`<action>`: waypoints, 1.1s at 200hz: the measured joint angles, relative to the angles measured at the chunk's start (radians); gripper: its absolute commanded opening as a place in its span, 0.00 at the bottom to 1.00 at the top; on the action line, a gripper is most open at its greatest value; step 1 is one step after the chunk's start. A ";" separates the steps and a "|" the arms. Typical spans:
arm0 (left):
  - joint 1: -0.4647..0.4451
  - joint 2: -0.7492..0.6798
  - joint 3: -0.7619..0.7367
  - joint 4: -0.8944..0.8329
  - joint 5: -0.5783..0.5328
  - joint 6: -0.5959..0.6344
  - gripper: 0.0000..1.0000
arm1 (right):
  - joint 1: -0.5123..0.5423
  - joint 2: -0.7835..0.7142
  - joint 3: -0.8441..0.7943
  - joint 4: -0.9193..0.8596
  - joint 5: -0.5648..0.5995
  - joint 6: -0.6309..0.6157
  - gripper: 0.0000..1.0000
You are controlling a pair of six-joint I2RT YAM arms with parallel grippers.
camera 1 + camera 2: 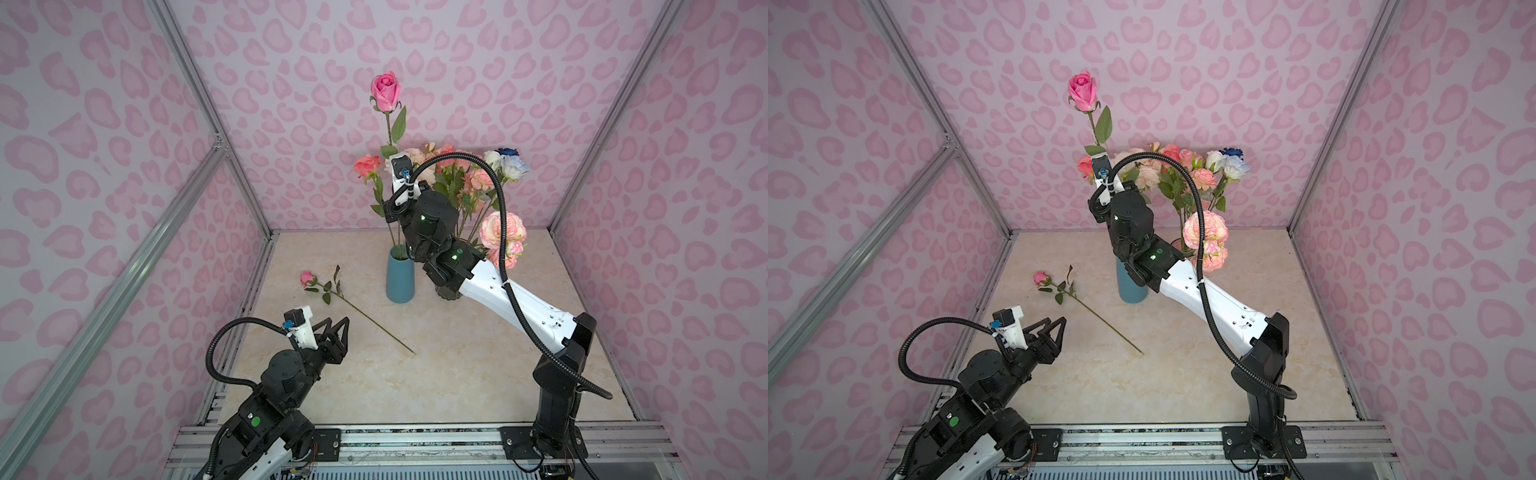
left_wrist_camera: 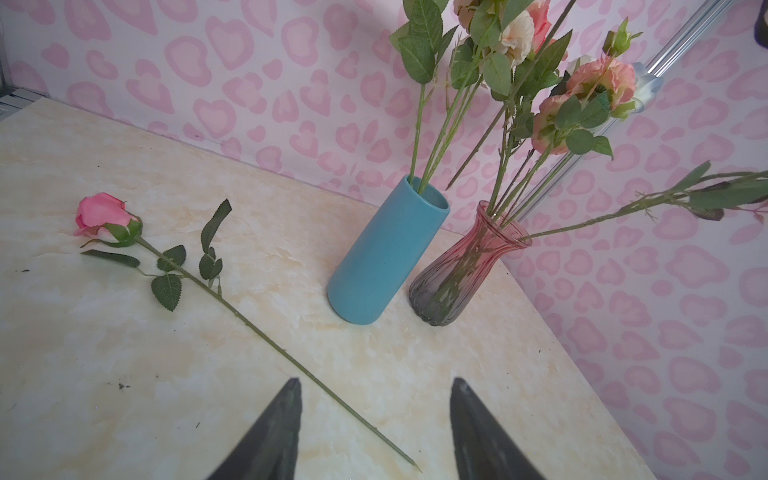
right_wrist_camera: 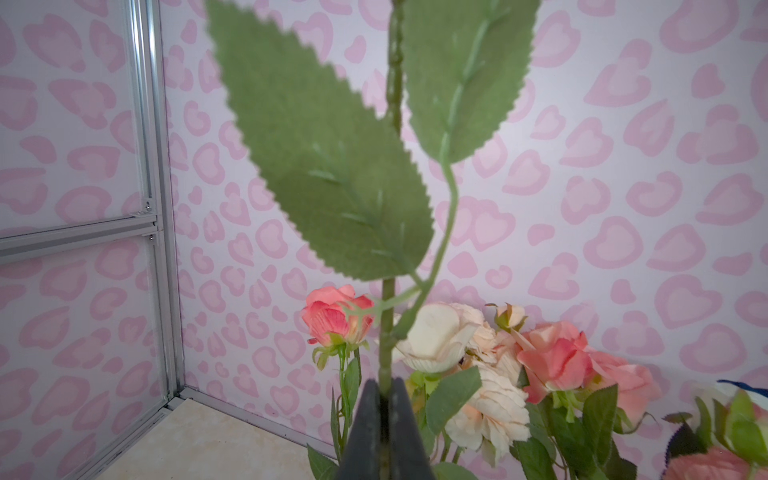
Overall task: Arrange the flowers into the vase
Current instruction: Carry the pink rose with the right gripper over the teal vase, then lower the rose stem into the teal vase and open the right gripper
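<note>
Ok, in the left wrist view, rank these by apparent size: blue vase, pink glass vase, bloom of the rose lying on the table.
1. blue vase, only slightly larger than the next
2. pink glass vase
3. rose bloom, clearly smallest

Open tabletop (image 1: 457, 374) front right; lying rose (image 1: 360, 314), blue vase (image 1: 400, 278), glass vase (image 2: 465, 270) obstruct left and back

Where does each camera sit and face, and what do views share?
Both top views: high in front, looking down toward the back wall; left arm and right arm show.
Left wrist: behind the open left gripper, facing the blue vase and loose rose.
Right wrist: behind the right gripper, shut on the raised rose, facing a back corner.
Shared: blue vase, top and left wrist views.
</note>
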 measured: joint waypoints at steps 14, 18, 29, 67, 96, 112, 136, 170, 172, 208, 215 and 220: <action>0.000 0.000 0.000 0.000 0.000 0.000 0.58 | 0.000 0.000 -0.011 -0.008 -0.006 0.003 0.00; 0.000 0.000 0.000 0.000 0.000 0.000 0.58 | 0.000 0.000 -0.013 -0.009 -0.008 0.004 0.00; 0.000 0.000 0.000 0.000 0.000 0.000 0.58 | 0.000 0.000 -0.015 -0.011 -0.014 0.011 0.00; 0.000 0.004 -0.001 0.003 0.000 0.000 0.58 | 0.004 0.000 -0.012 -0.005 -0.031 0.022 0.00; 0.000 0.011 -0.006 0.004 0.000 0.000 0.58 | 0.012 -0.002 -0.008 -0.004 -0.034 0.021 0.00; 0.000 0.014 -0.006 0.004 0.000 0.000 0.58 | 0.018 -0.002 -0.008 -0.003 -0.034 0.018 0.00; 0.000 0.017 -0.006 0.004 0.000 0.000 0.58 | 0.026 -0.008 -0.008 -0.001 -0.041 0.009 0.00; 0.000 0.018 -0.006 0.005 0.000 0.000 0.58 | 0.027 -0.014 -0.033 0.024 -0.044 0.003 0.00; 0.000 0.018 -0.006 0.004 0.000 0.000 0.58 | 0.027 -0.014 -0.035 0.024 -0.044 0.003 0.00; 0.000 0.012 -0.013 0.005 0.000 -0.005 0.58 | 0.022 -0.014 -0.112 0.026 -0.041 0.014 0.00; 0.000 0.009 -0.014 0.005 0.000 -0.009 0.58 | 0.022 -0.013 -0.126 0.026 -0.040 0.022 0.00; 0.000 0.007 -0.014 0.006 0.000 -0.011 0.58 | 0.022 -0.012 -0.138 0.025 -0.040 0.022 0.00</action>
